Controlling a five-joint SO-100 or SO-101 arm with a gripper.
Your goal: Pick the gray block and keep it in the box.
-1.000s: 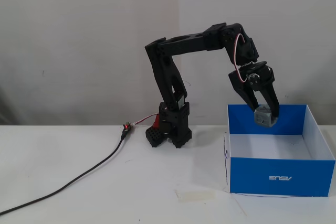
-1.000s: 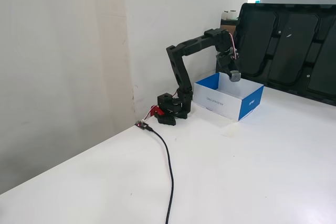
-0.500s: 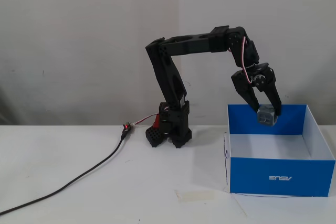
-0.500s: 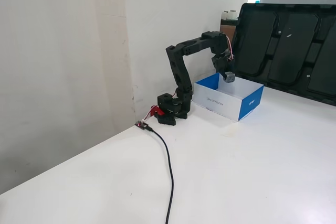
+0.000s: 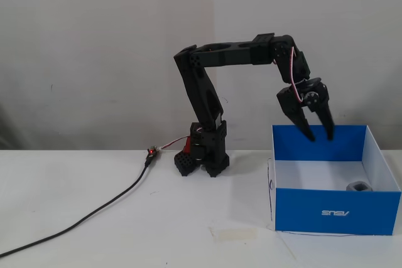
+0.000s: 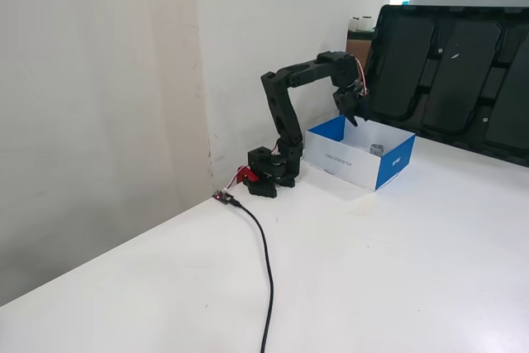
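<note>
The block (image 5: 359, 186) lies on the floor of the box (image 5: 336, 210), near its front wall. It looks light, rigid and easy to pinch across two flat faces. Above the box, the gripper (image 5: 320, 135) hangs empty, fingers apart.

front camera: looks level at me from across my table (image 5: 94, 218), wall behind.
side camera: stands farther away, higher, along my table.
shared: my arm (image 5: 207, 92) (image 6: 285, 113), box (image 5: 336, 208) (image 6: 355, 155).

The gray block (image 5: 359, 186) lies inside the box (image 5: 336, 210), below the tool (image 5: 320, 135).
</note>
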